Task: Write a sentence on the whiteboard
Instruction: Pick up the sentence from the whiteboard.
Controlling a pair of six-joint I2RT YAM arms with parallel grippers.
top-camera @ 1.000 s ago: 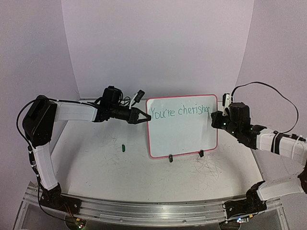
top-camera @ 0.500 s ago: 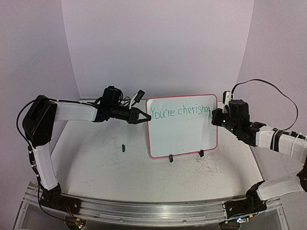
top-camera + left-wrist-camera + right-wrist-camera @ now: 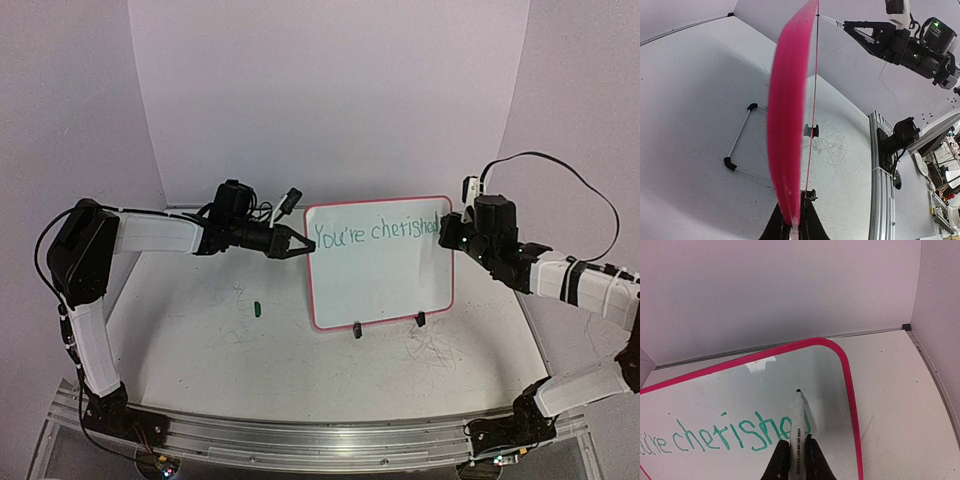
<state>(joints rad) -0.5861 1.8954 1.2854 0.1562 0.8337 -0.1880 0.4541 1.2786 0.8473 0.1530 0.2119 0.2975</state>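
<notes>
The whiteboard [image 3: 380, 275] stands upright on two black feet at mid-table, pink-red frame around it. Green cursive, the sentence [image 3: 375, 232], reads "You're cherished" along its top; no second line shows. My left gripper [image 3: 298, 243] is shut on the board's left edge, seen edge-on in the left wrist view [image 3: 787, 125]. My right gripper [image 3: 448, 243] is shut on a white marker [image 3: 798, 427], tip against the board [image 3: 740, 390] at the top of the last letter, near the right frame. The writing [image 3: 735, 432] shows left of the marker.
A small green marker cap [image 3: 257, 309] lies on the table left of the board. Faint grey scratch marks [image 3: 430, 350] cover the tabletop in front of the board. A wire stand [image 3: 740, 142] lies behind the board. The aluminium rail [image 3: 300, 435] runs along the near edge.
My right gripper has moved up along the board's right side with the marker, and the last letter of "cherished" has gained its tall stroke. The left arm has not moved.
</notes>
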